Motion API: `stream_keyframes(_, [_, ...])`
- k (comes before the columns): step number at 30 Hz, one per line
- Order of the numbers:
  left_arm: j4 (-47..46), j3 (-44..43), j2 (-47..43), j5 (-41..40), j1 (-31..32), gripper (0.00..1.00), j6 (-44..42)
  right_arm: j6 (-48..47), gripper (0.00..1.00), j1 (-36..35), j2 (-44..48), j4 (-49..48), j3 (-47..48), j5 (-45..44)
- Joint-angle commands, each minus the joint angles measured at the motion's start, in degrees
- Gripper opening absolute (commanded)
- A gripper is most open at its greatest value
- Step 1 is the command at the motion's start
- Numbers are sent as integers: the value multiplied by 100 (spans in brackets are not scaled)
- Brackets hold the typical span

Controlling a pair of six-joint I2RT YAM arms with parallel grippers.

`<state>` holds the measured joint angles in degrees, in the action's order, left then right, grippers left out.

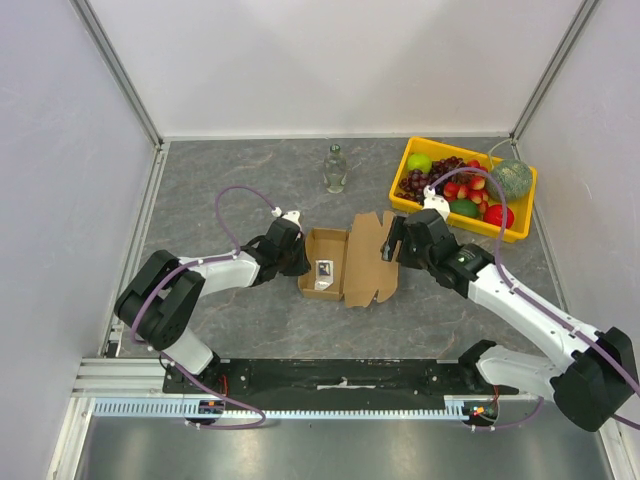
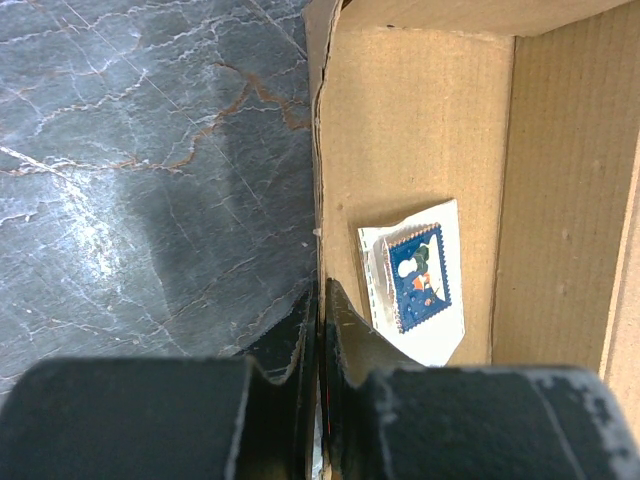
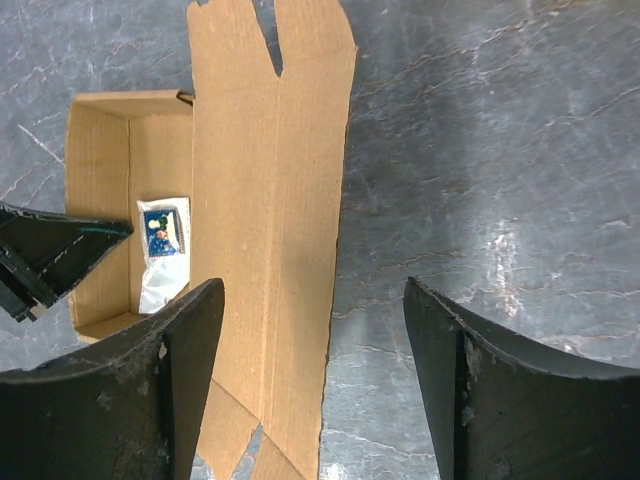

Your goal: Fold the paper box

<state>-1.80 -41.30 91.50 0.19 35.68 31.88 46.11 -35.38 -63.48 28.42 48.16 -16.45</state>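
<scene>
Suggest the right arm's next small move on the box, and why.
Probably lower the right end effector and close on the free edge of the lid flap. It lies flat beside the open paper box, its edge between the open jaws, while the left end effector pinches the left wall.

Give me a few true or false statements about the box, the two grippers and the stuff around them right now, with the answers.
1. The left gripper pinches a side wall of the paper box. True.
2. The right gripper is clamped shut on the lid flap. False: it is open, one finger over the flap and the other over the table.
3. The lid flap is folded out beside the box's open compartment. True.
4. The box is empty. False: a small packet with a blue picture lies inside.
5. The glass bottle stands in the yellow tray. False: it stands on the table, to the tray's left.
</scene>
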Motion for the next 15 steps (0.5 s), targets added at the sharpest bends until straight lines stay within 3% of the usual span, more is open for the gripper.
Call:
stream_keyframes(1, [558, 25, 236, 122, 9, 11, -68, -111, 79, 180, 47, -803, -246, 827])
stream_keyframes(6, [593, -36, 254, 131, 9, 11, -77, -102, 73, 277, -76, -917, -360, 959])
stream_keyframes(15, [743, -177, 236, 157, 9, 14, -155, -172, 37, 294, -94, -1638, -703, 1372])
